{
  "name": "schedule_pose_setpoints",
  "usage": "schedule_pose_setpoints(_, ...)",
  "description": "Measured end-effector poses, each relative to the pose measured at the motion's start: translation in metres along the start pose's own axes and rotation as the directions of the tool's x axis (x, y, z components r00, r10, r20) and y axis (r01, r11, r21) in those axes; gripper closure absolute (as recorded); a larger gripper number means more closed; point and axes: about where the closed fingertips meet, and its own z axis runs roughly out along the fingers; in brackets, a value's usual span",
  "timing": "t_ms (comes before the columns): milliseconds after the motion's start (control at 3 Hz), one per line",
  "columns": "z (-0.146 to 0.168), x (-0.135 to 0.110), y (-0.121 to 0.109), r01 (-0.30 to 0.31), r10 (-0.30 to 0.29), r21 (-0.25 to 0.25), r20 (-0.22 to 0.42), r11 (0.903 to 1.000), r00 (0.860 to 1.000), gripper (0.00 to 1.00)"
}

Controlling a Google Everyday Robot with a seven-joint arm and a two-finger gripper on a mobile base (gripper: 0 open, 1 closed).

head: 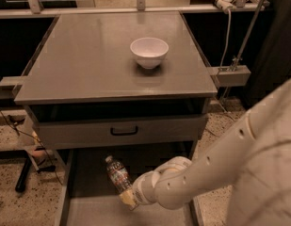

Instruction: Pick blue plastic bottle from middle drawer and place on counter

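The blue plastic bottle [117,175] is clear with a white cap and a coloured label. It is tilted with its cap up and to the left, above the open middle drawer [86,210]. My gripper [128,198] is at the bottle's lower end, shut on it, at the end of my white arm [192,182], which comes in from the right. The grey counter [88,55] lies above and behind the drawer.
A white bowl [149,52] stands on the counter, right of its middle. A closed grey drawer front with a black handle [124,131] sits just under the counter, above the bottle. A rail and a pole [239,55] stand at the counter's right side.
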Motion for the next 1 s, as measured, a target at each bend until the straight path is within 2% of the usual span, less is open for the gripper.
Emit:
schedule_pose_setpoints(333, -0.016, 0.000, -0.001, 0.009, -0.006, -0.033, 0.099, 0.9994, 0.995, 1.00)
schedule_pose_setpoints(667, -0.016, 0.000, -0.001, 0.009, -0.006, -0.033, 0.099, 0.9994, 0.995, 1.00)
schedule_pose_setpoints(1000, -0.026, 0.010, 0.011, -0.006, 0.010, -0.048, 0.095, 0.9988, 0.995, 1.00)
